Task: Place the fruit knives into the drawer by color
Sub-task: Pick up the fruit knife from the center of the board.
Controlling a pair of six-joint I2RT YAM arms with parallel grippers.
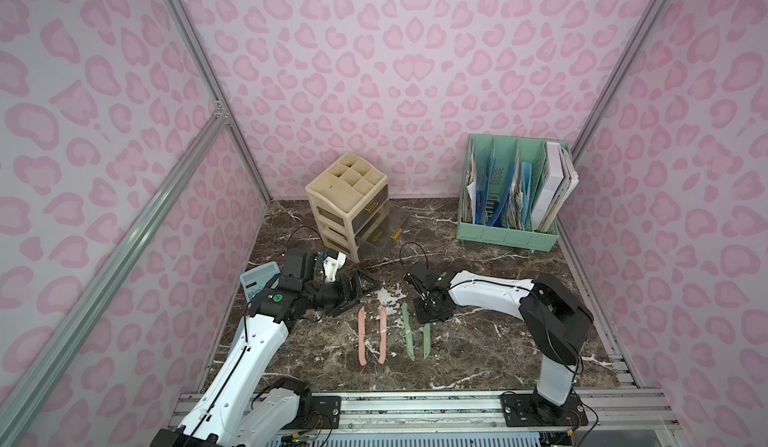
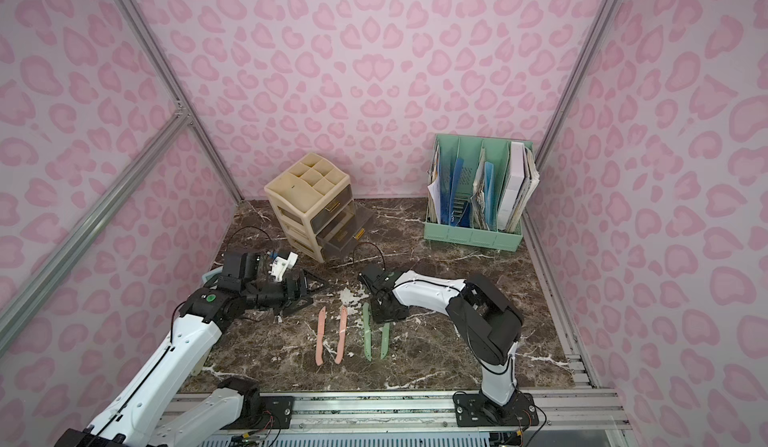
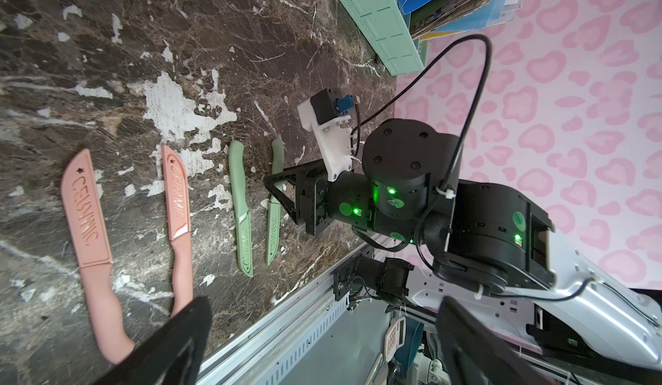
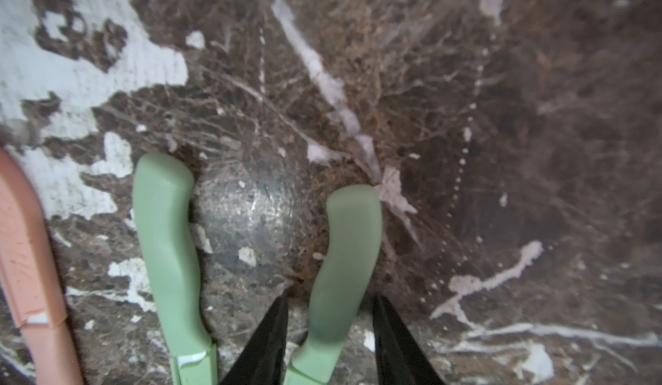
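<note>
Four fruit knives lie side by side on the dark marble table: two salmon pink ones [image 1: 362,337] [image 1: 382,334] and two sage green ones [image 1: 408,332] [image 1: 426,341]. My right gripper [image 4: 330,302] points down over the right green knife [image 4: 349,243]. Its black fingers [image 4: 272,340] straddle the handle with a gap on one side, and nothing is clamped. My left gripper [image 1: 349,295] hovers wide open just left of and behind the pink knives [image 3: 89,236], holding nothing. The beige drawer unit [image 1: 349,203] stands at the back with a clear drawer [image 1: 382,233] pulled out.
A mint green file rack [image 1: 511,199] full of folders stands at the back right. A calculator [image 1: 257,282] lies by the left wall behind my left arm. The metal rail [image 1: 415,407] with both arm bases runs along the front edge.
</note>
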